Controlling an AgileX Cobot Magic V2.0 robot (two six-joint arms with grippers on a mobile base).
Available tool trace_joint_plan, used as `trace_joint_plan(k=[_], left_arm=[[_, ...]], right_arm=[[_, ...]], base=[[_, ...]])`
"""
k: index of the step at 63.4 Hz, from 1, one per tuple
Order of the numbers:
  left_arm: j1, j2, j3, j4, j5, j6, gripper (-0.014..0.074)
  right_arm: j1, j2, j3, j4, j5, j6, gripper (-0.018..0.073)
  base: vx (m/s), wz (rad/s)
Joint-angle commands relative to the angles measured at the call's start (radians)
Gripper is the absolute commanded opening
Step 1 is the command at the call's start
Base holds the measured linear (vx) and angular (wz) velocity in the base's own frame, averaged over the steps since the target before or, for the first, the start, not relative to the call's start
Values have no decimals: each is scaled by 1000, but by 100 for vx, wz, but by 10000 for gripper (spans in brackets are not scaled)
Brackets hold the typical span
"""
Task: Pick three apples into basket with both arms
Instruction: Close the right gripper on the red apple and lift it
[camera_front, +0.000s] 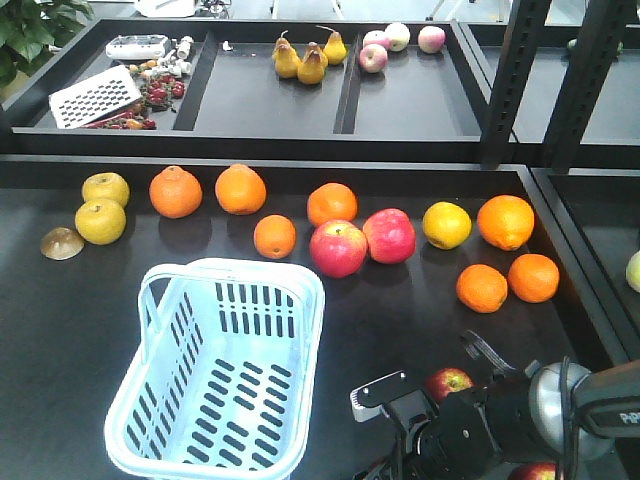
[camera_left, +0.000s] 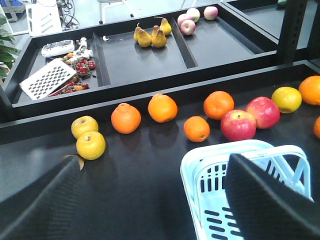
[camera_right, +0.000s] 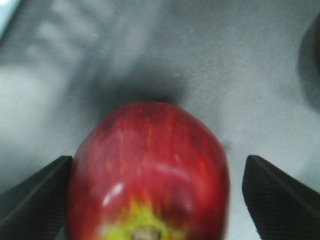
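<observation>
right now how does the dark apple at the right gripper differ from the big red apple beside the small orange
The dark apple is smaller and deep maroon; the big red apple is larger and brighter pinkish red. The dark apple sits between the open fingers of the right gripper; the big red apple lies free farther back. Both rest on the black table, outside the basket.

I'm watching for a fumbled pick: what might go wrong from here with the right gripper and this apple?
The dark red apple sits nearly centred in the open right gripper: both fingers are close to its skin, so one may nudge it away. A second dark apple lies close by the right arm and may get knocked.
</observation>
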Motion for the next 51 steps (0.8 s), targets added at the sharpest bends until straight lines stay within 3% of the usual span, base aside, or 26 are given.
trace_joint_plan(k=[1, 26, 51], left_arm=[[-1, 2, -26, 13, -62, -8, 558], [-1, 2, -26, 13, -62, -8, 558], [-1, 2, -26, 13, -62, -8, 558]], right_arm=[[-1, -25, -19, 1, -30, 2, 610], [-1, -22, -19, 0, 11, 47, 378], [-2, -44, -14, -4, 78, 58, 350]], base=[[0, 0], [0, 0], [0, 0]])
